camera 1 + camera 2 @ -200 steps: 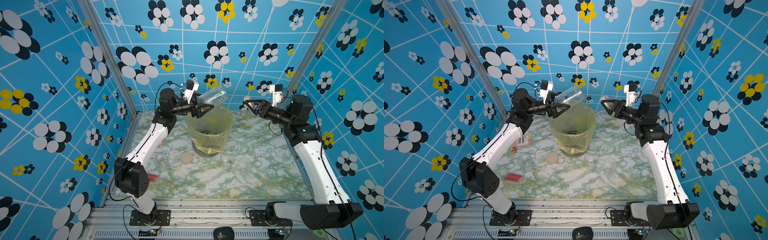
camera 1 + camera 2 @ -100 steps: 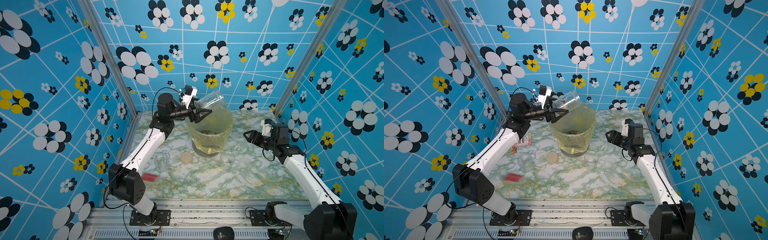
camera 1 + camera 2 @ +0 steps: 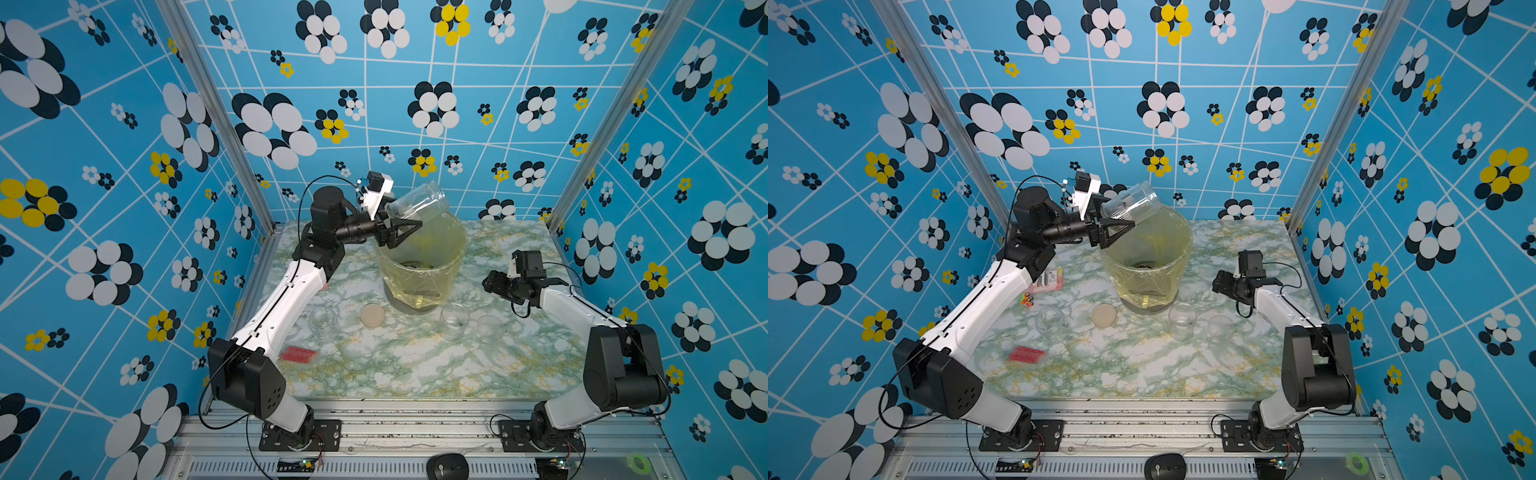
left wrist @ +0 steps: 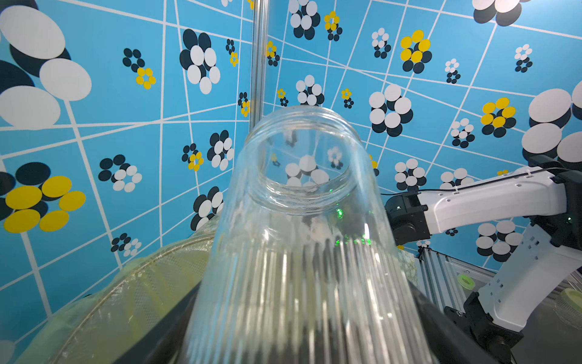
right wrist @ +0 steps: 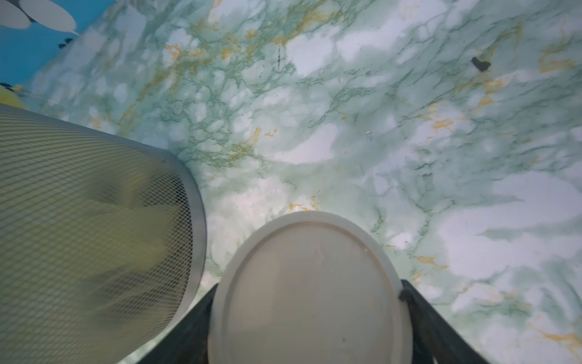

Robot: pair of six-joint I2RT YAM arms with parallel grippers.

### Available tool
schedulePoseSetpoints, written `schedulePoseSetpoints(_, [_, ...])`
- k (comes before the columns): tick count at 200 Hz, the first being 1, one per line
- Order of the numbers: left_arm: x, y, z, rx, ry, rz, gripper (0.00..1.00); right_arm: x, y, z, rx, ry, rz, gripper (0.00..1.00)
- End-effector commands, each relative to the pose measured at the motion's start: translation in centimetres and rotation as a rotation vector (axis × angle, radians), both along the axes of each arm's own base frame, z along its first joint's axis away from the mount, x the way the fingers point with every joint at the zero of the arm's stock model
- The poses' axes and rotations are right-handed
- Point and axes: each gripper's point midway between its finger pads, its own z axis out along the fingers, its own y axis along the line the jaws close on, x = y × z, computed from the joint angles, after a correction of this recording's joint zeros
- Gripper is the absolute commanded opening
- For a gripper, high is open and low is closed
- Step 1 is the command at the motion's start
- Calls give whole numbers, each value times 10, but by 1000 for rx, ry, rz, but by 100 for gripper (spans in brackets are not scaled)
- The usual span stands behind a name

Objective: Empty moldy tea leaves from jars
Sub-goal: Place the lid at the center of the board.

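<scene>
My left gripper (image 3: 409,227) (image 3: 1124,226) (image 4: 302,331) is shut on the ribbed base of a clear jar (image 3: 419,203) (image 3: 1133,205) (image 4: 302,220). The jar is tilted over the bin's far-left rim, its mouth open and nothing dark inside. Dark tea leaves (image 3: 415,264) (image 3: 1144,264) lie at the bottom of the bin (image 3: 455,249) (image 3: 1179,253). My right gripper (image 3: 488,282) (image 3: 1219,283) (image 5: 310,288) hangs low to the right of the bin, shut on a round beige lid (image 5: 311,293). Two open jars (image 3: 322,322) (image 3: 454,320) stand in front of the bin.
A beige lid (image 3: 372,316) and a translucent lid (image 3: 489,326) lie on the marble table (image 3: 415,365). A red card (image 3: 297,354) sits at front left, and a packet (image 3: 1050,279) and a small orange thing (image 3: 1026,300) lie under the left arm. The bin's mesh wall (image 5: 94,205) is close beside the held lid.
My right arm has swung down from bin-rim height to just above the table at the right, still holding the lid. The left gripper and its tilted jar have barely shifted.
</scene>
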Motion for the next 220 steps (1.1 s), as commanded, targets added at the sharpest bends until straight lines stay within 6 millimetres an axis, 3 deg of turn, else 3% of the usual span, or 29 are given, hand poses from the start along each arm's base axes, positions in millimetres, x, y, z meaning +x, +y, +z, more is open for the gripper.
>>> schedulePoseSetpoints(1, [-22, 3, 34, -8, -123, 10, 0, 16, -6, 4, -87, -15, 12, 57])
schedulePoseSetpoints(93, [-21, 0, 31, 26, -116, 14, 0, 31, -10, -38, -208, 140, 38, 67])
schedulePoseSetpoints(98, [-21, 0, 32, 27, -119, 15, 0, 30, 4, -39, -211, 143, 72, 68])
schedulePoseSetpoints(120, [-20, -1, 32, 30, -120, 13, 0, 28, 5, -44, -213, 162, 81, 76])
schedulePoseSetpoints(173, [-18, -2, 36, 31, -124, 9, 0, 26, 7, -42, -207, 175, 96, 90])
schedulePoseSetpoints(220, [-18, -1, 41, 34, -135, 13, 0, 24, 9, -29, -196, 148, 101, 98])
